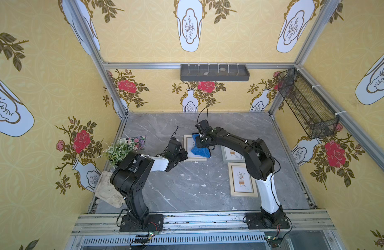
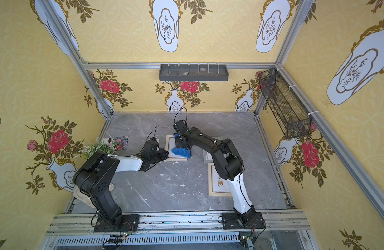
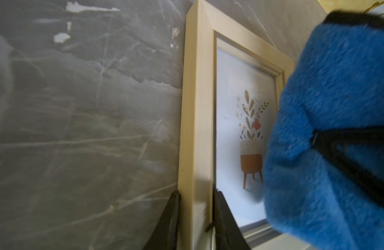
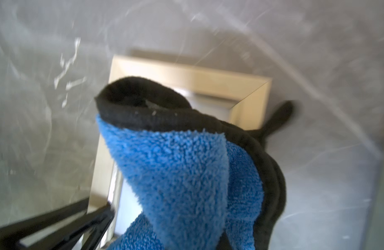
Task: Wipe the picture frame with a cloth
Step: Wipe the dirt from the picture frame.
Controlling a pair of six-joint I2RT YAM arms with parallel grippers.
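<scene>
left gripper (image 3: 196, 193) clamped on the pale-wood rectangular picture frame (image 3: 195, 108); right gripper (image 1: 201, 141) squeezed the plush bright-blue microfibre cloth (image 1: 200, 151) onto its glass. wiping underway, probably unfinished: glass near the clamp lay bare.

Yellow wallpaper (image 1: 156, 36) with vases and red roses all round, grey marble-look tabletop (image 1: 186, 194). Grey divided tray (image 1: 214, 78) on the back wall, pebbles (image 1: 222, 69) inside I think; black mesh basket (image 1: 305, 108) on the right wall.
</scene>
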